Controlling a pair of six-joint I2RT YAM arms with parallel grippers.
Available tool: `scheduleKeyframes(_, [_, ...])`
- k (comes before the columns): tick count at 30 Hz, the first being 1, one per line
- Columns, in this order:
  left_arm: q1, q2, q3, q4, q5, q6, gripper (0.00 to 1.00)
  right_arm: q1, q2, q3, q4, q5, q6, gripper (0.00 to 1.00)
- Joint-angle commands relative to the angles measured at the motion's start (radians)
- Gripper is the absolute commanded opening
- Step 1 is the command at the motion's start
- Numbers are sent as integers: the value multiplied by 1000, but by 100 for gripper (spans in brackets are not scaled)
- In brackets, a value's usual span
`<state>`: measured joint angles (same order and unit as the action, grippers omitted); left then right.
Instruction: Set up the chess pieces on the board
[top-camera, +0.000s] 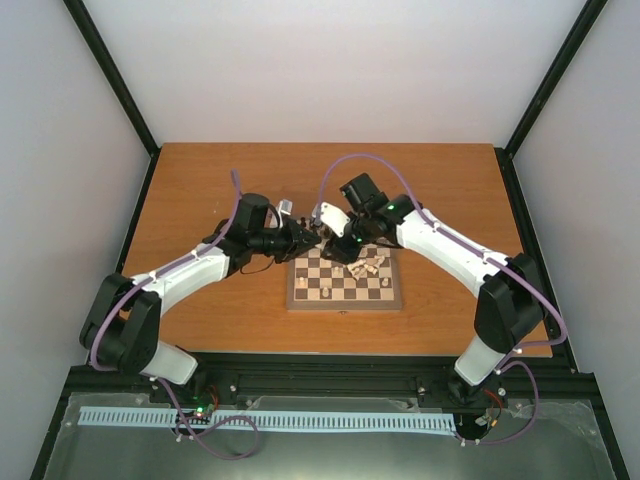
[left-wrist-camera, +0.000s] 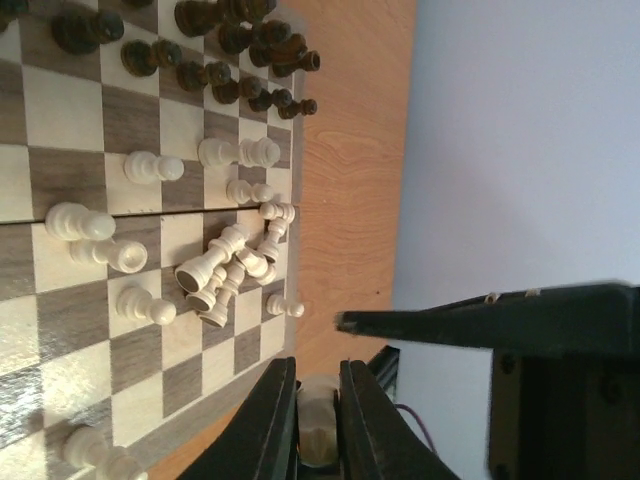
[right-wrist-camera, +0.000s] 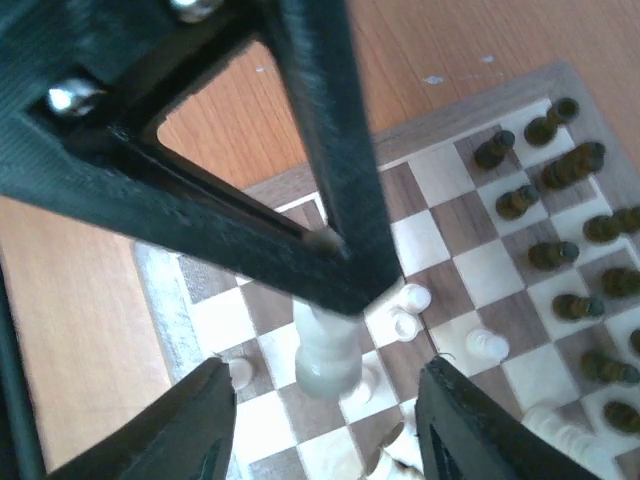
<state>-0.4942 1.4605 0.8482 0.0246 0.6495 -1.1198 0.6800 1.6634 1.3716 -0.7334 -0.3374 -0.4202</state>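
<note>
Both arms reach inward and meet over the far left corner of the board (top-camera: 340, 305). The left gripper (left-wrist-camera: 318, 378) is clamped on a cream piece (left-wrist-camera: 318, 435). The right gripper (right-wrist-camera: 325, 395) has its fingers spread apart, straddling that piece with gaps either side. Tumbled cream pieces (left-wrist-camera: 228, 270) lie on squares beyond the left gripper, with dark pieces (left-wrist-camera: 250, 60) farther off.

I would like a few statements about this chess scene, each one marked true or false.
1. The left hand is shut on a light piece. True.
2. The right hand grips a dark piece. False: its fingers stand open on either side of the light piece.
3. Several light pieces lie toppled in a heap on the board. True.
4. No dark pieces are on the board. False: many stand on its squares near one edge.
</note>
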Motion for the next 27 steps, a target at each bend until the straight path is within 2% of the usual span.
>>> scheduleKeyframes(1, [-9, -71, 75, -152, -86, 196, 2, -81, -74, 63, -94, -133, 18, 54])
scheduleKeyframes(3, [-17, -110, 99, -263, -163, 306, 2, -135, -84, 82, -157, -201, 14, 58])
scheduleKeyframes(6, [-64, -145, 139, -427, -295, 493, 1, -208, -131, 32, -162, -268, 13, 59])
scheduleKeyframes(10, [-156, -180, 124, -501, -429, 635, 1, -241, -209, -122, -19, -286, 56, 59])
scheduleKeyframes(12, [-211, -201, 99, -502, -513, 674, 1, -242, -229, -182, 58, -287, 74, 59])
scheduleKeyframes(15, [-273, -211, 78, -502, -618, 729, 1, -243, -227, -202, 77, -219, 68, 59])
scheduleKeyframes(19, [-343, -167, 73, -529, -732, 778, 1, -242, -226, -225, 93, -234, 63, 59])
scheduleKeyframes(27, [-409, -52, 84, -501, -766, 757, 1, -243, -215, -231, 90, -230, 50, 59])
